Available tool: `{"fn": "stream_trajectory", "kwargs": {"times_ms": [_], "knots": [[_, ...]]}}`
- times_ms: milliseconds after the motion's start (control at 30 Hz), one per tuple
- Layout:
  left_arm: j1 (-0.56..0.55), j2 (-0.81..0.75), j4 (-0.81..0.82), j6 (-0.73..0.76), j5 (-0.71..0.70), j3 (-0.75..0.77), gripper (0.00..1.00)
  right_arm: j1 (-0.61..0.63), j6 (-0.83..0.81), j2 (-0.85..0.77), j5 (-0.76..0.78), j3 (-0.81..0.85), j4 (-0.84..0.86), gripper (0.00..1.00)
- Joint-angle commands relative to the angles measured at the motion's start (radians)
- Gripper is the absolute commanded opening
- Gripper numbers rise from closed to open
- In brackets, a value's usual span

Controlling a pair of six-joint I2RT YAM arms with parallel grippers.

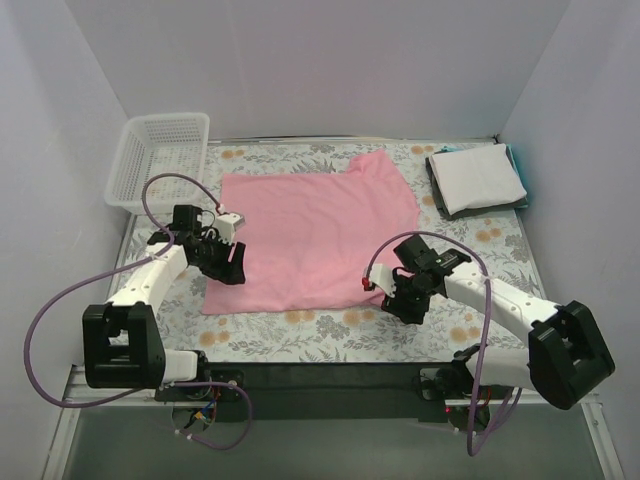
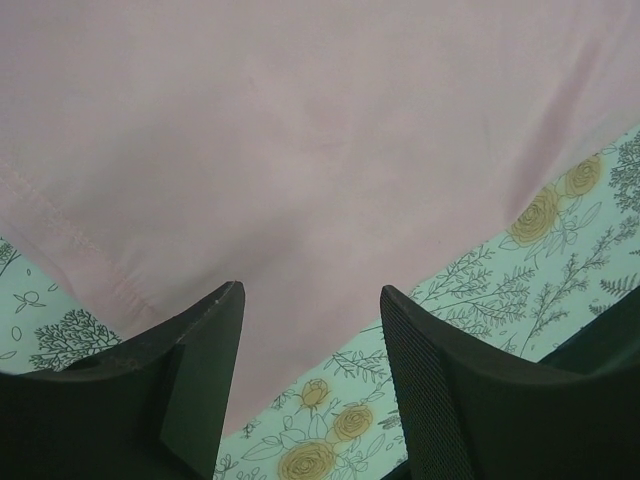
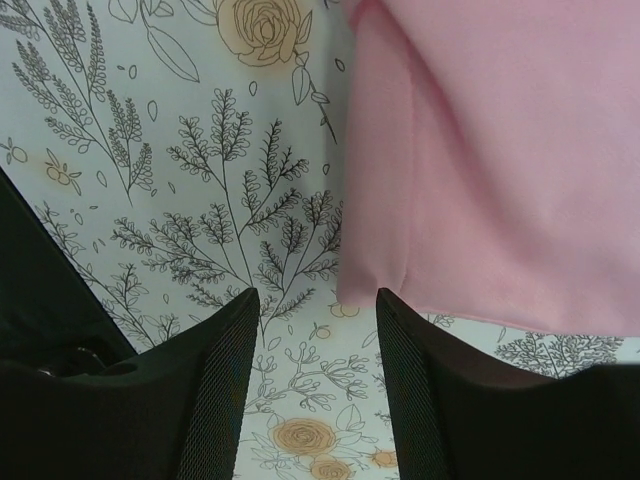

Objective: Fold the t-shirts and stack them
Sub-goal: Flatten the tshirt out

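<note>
Now: the pink t-shirt (image 1: 315, 235) lies spread flat on the tablecloth (image 1: 300, 335), not yet folded. We note the left gripper (image 2: 310, 292) part open over its near left corner and the right gripper (image 3: 316, 296) part open at the near right corner, both holding nothing. We judge they are set to lift matching corners together. The folded t-shirts (image 1: 478, 178) lie far right, likely the stacking spot.

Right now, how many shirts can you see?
2: pink shirt spread mid-table; white folded shirt at far right. Dark edges under it hint at more hidden.
</note>
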Motion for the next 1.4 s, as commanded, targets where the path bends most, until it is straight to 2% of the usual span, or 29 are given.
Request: {"fn": "stream_trajectory", "kwargs": {"times_ms": [0,133,233,333,400,567,633,667,767,867,1100,1133,1233,1267,1300,1333,1367], "knots": [[0.002,0.006,0.015,0.016,-0.040,-0.023,0.54,0.044,0.009,0.029,0.063,-0.026,0.077,0.49],[0.002,0.007,0.049,0.014,-0.085,-0.052,0.54,0.064,0.032,0.066,0.138,-0.062,0.158,0.47],[0.002,0.015,0.070,0.023,-0.122,-0.084,0.53,0.064,0.039,0.080,0.189,-0.075,0.200,0.38],[0.002,0.035,0.098,0.023,-0.165,-0.109,0.51,0.064,0.044,0.078,0.247,-0.078,0.212,0.22],[0.002,0.041,0.113,0.022,-0.171,-0.115,0.50,0.065,0.050,0.069,0.273,-0.075,0.208,0.02],[0.002,0.084,0.138,0.023,-0.197,-0.117,0.45,0.065,0.056,-0.026,0.215,0.004,0.113,0.01],[0.002,0.096,0.144,0.028,-0.211,-0.115,0.40,0.065,0.044,-0.084,0.201,0.035,0.085,0.01],[0.002,0.110,0.145,0.036,-0.218,-0.112,0.39,0.062,0.043,-0.085,0.159,0.091,0.035,0.01],[0.004,0.134,0.145,0.042,-0.238,-0.101,0.31,0.055,-0.002,-0.075,0.132,0.147,0.030,0.01],[0.004,0.170,0.138,0.034,-0.237,-0.072,0.30,0.032,-0.045,0.012,0.123,0.231,0.075,0.01],[0.011,0.233,0.132,-0.001,-0.226,-0.014,0.30,-0.125,-0.099,0.474,0.039,0.576,0.143,0.01],[0.011,0.239,0.132,-0.006,-0.226,-0.009,0.30,-0.134,-0.094,0.516,0.036,0.660,0.142,0.01],[0.013,0.250,0.130,-0.013,-0.217,0.000,0.31,-0.154,-0.070,0.636,0.031,0.772,0.145,0.01],[0.013,0.251,0.127,-0.017,-0.215,0.003,0.33,-0.155,-0.056,0.658,0.043,0.790,0.140,0.03],[0.011,0.251,0.126,-0.017,-0.214,0.008,0.38,-0.157,-0.044,0.672,0.043,0.797,0.132,0.09],[0.013,0.251,0.121,-0.018,-0.209,0.012,0.39,-0.159,-0.042,0.666,0.030,0.791,0.120,0.30],[0.013,0.250,0.118,-0.020,-0.199,0.015,0.40,-0.166,-0.037,0.650,0.017,0.779,0.119,0.40]]}}
